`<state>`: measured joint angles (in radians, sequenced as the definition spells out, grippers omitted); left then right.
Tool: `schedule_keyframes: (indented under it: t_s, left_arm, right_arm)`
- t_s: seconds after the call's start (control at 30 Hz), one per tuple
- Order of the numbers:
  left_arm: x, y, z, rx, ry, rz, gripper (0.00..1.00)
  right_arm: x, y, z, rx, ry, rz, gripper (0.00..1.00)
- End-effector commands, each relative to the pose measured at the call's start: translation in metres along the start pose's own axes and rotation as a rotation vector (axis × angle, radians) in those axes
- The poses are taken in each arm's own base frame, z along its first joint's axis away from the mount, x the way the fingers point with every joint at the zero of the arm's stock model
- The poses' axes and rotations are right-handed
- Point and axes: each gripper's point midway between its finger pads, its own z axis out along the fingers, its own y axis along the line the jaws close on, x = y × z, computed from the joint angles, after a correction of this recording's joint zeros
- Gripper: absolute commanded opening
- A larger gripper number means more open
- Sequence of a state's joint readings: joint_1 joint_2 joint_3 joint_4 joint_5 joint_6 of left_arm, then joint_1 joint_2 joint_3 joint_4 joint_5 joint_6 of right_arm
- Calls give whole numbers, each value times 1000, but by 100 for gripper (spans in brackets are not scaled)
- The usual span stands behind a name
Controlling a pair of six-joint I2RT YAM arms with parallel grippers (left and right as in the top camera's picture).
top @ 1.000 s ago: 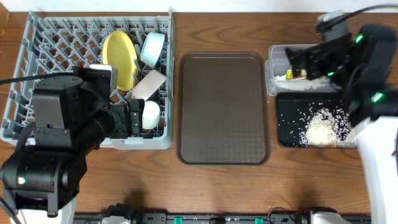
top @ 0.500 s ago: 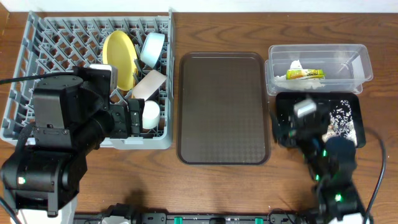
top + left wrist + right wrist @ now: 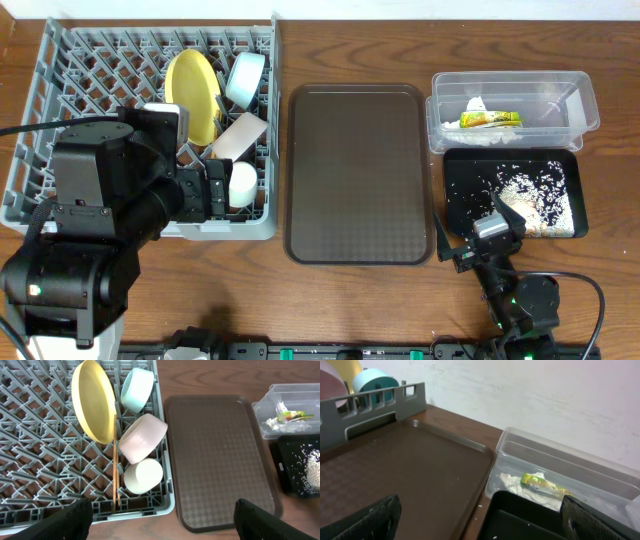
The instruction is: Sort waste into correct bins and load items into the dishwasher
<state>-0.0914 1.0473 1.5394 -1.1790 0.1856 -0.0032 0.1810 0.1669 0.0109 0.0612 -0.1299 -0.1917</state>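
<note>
The grey dishwasher rack [image 3: 60, 120] holds the yellow plate [image 3: 192, 95], pale blue bowl [image 3: 245, 78], pale pink bowl [image 3: 238, 138] and small white cup [image 3: 242, 183]. The chopsticks [image 3: 115, 475] lie in it beside the cup. My left gripper [image 3: 162, 525] hangs open over the rack's front right corner, holding nothing. The green-and-yellow wrapper [image 3: 490, 119] and white paper lie in the clear tub [image 3: 515, 105]. Rice [image 3: 530, 195] is spread in the black tray [image 3: 455, 190]. My right gripper [image 3: 478, 240] sits low at the black tray's near left corner, open and empty [image 3: 480, 525].
The brown serving tray [image 3: 360, 175] lies between the rack and the two bins, with nothing on it. A few rice grains lie on the table between it and the black tray [image 3: 530, 520]. A white wall stands behind the tub.
My right arm has drawn back from over the clear tub, down to the black tray's near left corner. The left arm has not moved.
</note>
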Motion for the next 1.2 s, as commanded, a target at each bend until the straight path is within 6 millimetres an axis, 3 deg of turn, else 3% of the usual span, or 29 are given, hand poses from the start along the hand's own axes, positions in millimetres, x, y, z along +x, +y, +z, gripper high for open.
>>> schedule_keyframes:
  t_s: [0.0,0.1,0.27,1.17]
  left_arm:
    - [-2,-2,-3,11,-8,-3,90]
    - [-2,-2,-3,11,-8,-3,90]
    - [-2,-2,-3,11,-8,-3,90]
    - [-1,2,-3,-9,-7,-3,90]
  right_arm:
    - [2,0,-3,7,-1,15,99]
    - [10,4,-6,-9,30,18,99]
    - [-4,3,-10,0,-32,13,99]
    - [-3,4,-9,-2,-30,14,99]
